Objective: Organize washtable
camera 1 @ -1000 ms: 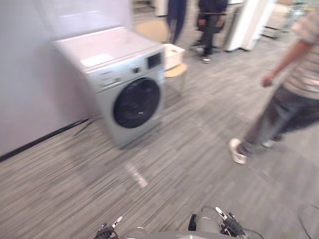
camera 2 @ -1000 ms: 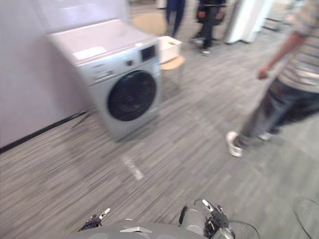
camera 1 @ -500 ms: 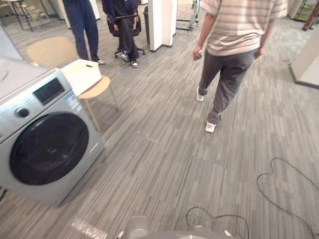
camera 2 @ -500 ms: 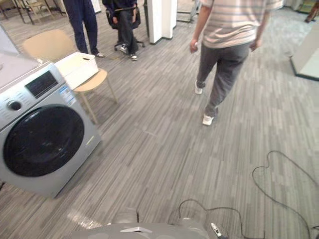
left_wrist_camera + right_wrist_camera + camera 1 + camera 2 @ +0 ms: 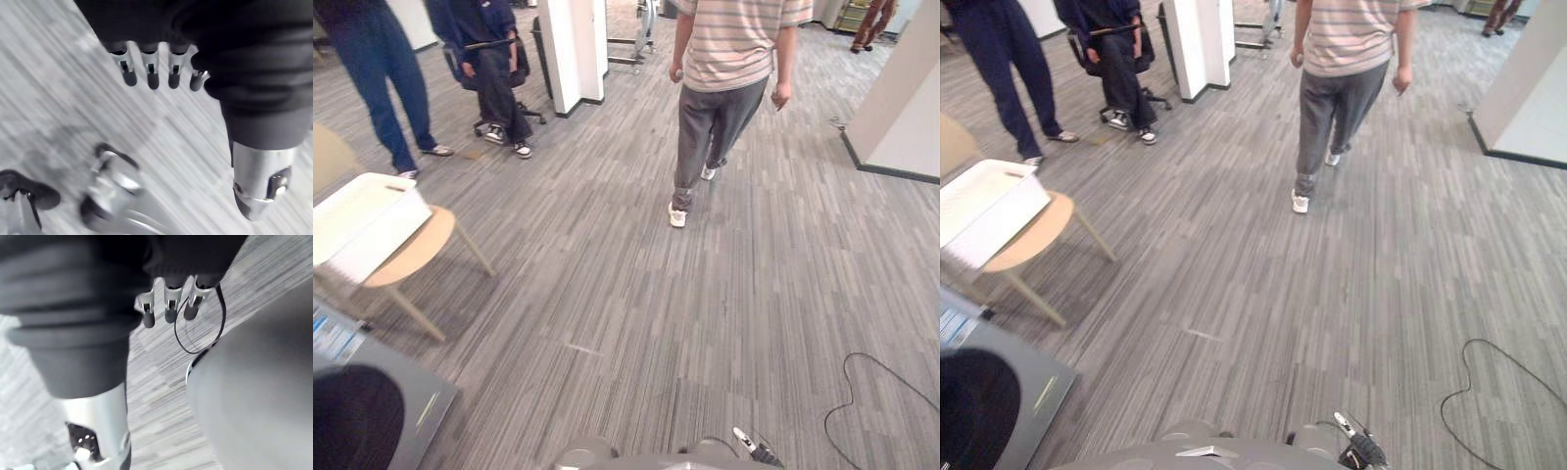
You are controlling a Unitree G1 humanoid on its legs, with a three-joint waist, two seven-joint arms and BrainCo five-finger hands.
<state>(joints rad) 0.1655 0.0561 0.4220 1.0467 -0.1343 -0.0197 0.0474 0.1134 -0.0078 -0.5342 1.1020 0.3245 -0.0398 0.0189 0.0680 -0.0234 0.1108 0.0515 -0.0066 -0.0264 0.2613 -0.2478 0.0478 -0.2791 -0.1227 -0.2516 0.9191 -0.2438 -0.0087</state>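
Near the wooden chair the robot stood on open floor. Step judged: still finding the work, nothing handled yet.

- Left hand: fingers straight, hanging, empty.
- Right hand: fingers loose, holding nothing.
- Which fixture was the washtable could not be told.
- White bin: rectangular, hard-sided by the look; sat on the chair's round pale seat above splayed legs.
- Washing machine: just beside the chair; smooth grey panel, dark round door.
- Floor: grey striped carpet planks.
- Person in striped shirt: well beyond the chair.

Next move likely called for locating and facing the table, hands free.
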